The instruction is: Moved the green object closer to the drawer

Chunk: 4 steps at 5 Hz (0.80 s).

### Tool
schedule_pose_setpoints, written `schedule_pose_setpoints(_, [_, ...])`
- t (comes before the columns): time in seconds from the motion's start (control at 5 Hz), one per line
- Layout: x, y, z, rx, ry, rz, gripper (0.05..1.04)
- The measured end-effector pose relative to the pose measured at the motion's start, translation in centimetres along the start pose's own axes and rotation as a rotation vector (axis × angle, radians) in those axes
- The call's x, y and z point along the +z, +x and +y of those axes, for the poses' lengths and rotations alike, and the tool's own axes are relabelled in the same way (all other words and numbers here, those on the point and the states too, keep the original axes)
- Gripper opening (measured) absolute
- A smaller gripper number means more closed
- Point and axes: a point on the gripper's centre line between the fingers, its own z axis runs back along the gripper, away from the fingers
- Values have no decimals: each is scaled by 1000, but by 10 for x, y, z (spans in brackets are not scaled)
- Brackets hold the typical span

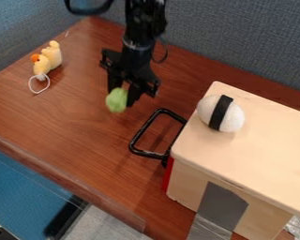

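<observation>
Small rounded light-green object (116,100), matte, slightly mottled, gripped by black two-finger gripper (123,96), near black looped drawer handle (137,139). Reddish-brown wood-grain table (84,122); pale wooden box (265,140) topped by white egg-shaped object with black band (209,108); yellow plush duck (48,60); blue-grey fabric partition (240,42) behind.

Can see the black gripper (123,95) hanging at upper centre, apparently with the green object (116,100) clasped at its fingertips. Towards the right, can see a black handle (137,136) beside a pale wooden box (265,140) topped by a white, black-banded object (206,110). At upper left, can see a yellow toy (49,58) with a white loop (31,85) on the brown table (71,122).
</observation>
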Motion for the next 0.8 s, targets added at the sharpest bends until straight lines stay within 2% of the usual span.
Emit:
schedule_pose_setpoints(0.2, [-7,3,-6,-17,-28,-13,467])
schedule_pose_setpoints(0.4, [-17,5,-12,-58,-62,5,515])
schedule_pose_setpoints(0.6, [-16,6,-14,-82,-73,7,821])
schedule_pose_setpoints(0.8, [-16,2,-14,-89,-74,30,1008])
